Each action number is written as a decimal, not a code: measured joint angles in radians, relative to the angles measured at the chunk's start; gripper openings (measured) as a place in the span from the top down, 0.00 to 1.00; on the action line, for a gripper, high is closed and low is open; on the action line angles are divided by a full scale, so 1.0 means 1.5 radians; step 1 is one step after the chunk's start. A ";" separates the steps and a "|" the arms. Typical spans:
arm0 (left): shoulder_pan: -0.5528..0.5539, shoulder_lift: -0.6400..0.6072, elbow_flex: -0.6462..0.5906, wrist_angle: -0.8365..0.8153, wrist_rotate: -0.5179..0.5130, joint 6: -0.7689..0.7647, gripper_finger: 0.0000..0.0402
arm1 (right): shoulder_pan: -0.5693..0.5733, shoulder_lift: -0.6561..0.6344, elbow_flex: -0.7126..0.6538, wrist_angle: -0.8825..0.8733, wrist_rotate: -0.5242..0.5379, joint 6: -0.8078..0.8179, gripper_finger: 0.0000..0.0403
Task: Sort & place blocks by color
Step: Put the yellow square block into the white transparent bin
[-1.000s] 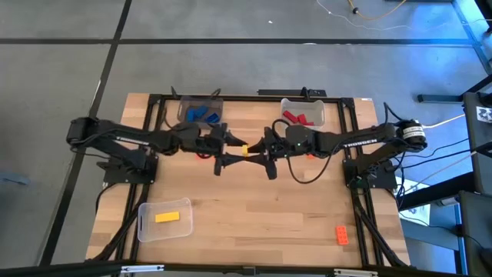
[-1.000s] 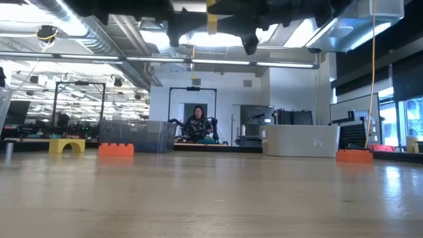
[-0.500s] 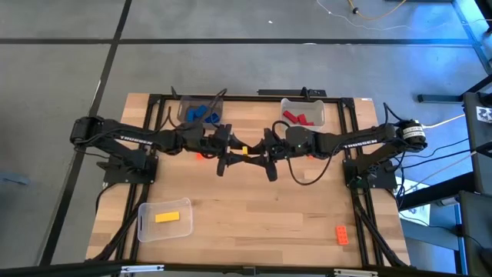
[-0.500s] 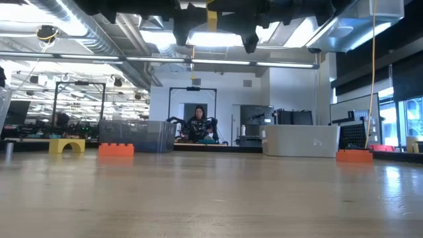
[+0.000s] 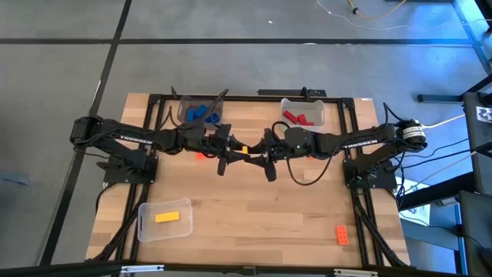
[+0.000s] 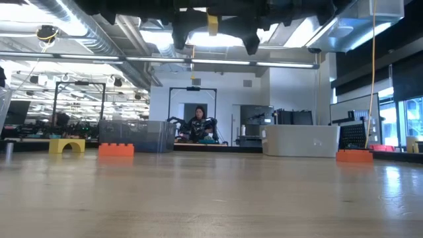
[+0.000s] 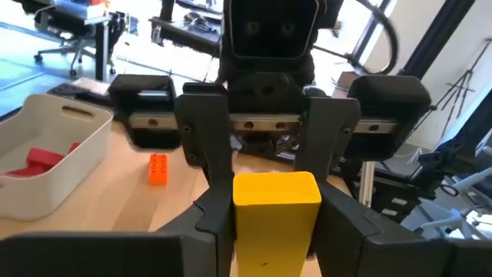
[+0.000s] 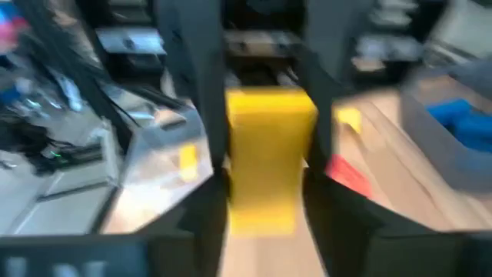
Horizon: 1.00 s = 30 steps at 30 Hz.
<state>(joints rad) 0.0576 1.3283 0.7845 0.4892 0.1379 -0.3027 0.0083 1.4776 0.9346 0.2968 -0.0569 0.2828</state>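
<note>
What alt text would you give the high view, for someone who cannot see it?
From above, the left gripper and right gripper meet over the table's middle, with a yellow block between them. Bins at the far edge hold blue blocks and red blocks; a near-left bin holds one yellow block, and an orange block lies near-right.

Light falls evenly on my bench (image 5: pixel 254 200) from overhead, bright, with only soft shadows under my arms. A blue tint spills across the floor at the far right corner. At bench height, ceiling lamps glare white behind my dark silhouettes. My right wrist picture is heavily smeared with blur; my left wrist picture is sharp, daylight flaring through windows.
</note>
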 joint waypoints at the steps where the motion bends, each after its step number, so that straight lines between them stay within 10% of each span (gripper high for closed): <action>1: 0.003 -0.004 0.000 -0.012 0.001 0.000 0.71 | 0.000 -0.004 0.000 -0.021 0.013 0.000 0.56; 8: 0.032 -0.069 0.000 -0.131 0.013 0.014 0.71 | -0.005 -0.061 -0.001 -0.201 0.076 0.034 0.19; 17: 0.055 -0.215 -0.048 -0.218 -0.002 0.030 0.71 | -0.023 -0.177 -0.024 -0.464 0.080 0.041 0.18; 30: 0.022 -0.400 -0.171 -0.210 -0.091 -0.025 0.71 | -0.032 -0.345 -0.226 -0.040 0.120 0.128 0.18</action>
<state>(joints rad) 0.0902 0.7276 0.5273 0.1747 0.0021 -0.3402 -0.0402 0.9604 0.5956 0.2366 0.1231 0.4742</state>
